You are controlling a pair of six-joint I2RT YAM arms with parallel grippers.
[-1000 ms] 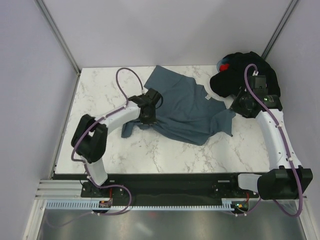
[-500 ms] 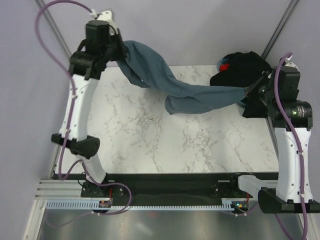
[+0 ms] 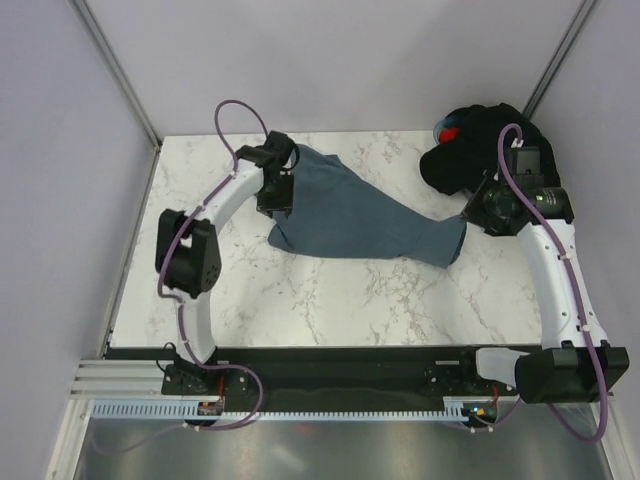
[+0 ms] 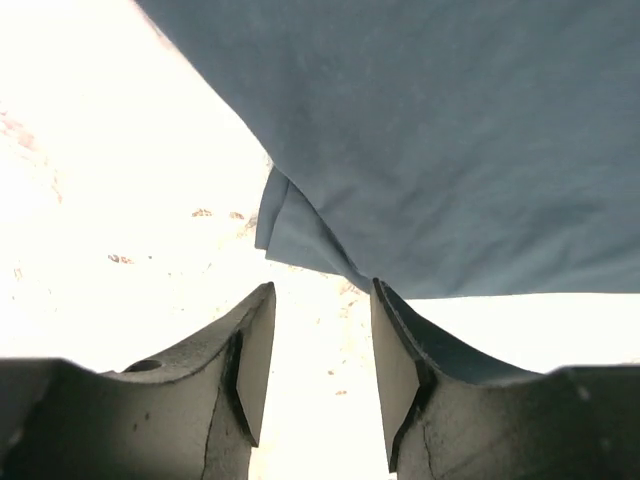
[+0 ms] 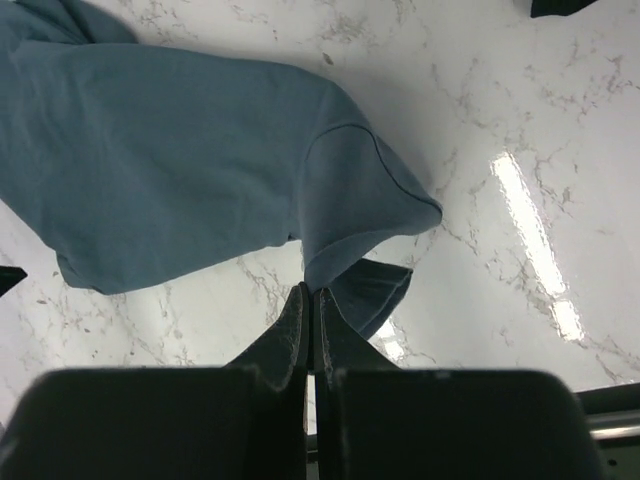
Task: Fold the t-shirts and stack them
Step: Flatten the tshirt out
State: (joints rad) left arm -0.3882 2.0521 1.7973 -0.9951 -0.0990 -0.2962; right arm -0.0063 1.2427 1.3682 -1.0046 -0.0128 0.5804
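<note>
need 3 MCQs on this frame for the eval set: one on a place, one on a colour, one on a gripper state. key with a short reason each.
1. Where does the heap of black t-shirts lie?
A. At the far right corner of the table
B. At the near left corner
C. In the middle

2. What colour is the spread t-shirt?
A. White
B. Slate blue-grey
C. Red

3. How does the left gripper stand?
A. Shut on cloth
B. Open, with nothing between its fingers
C. Out of every view

Key:
1 A: the top view shows the dark heap at the far right corner.
2 B: all three views show the cloth as blue-grey.
3 B: the left wrist view shows bare marble between the parted fingers, with the cloth edge just beyond them.
</note>
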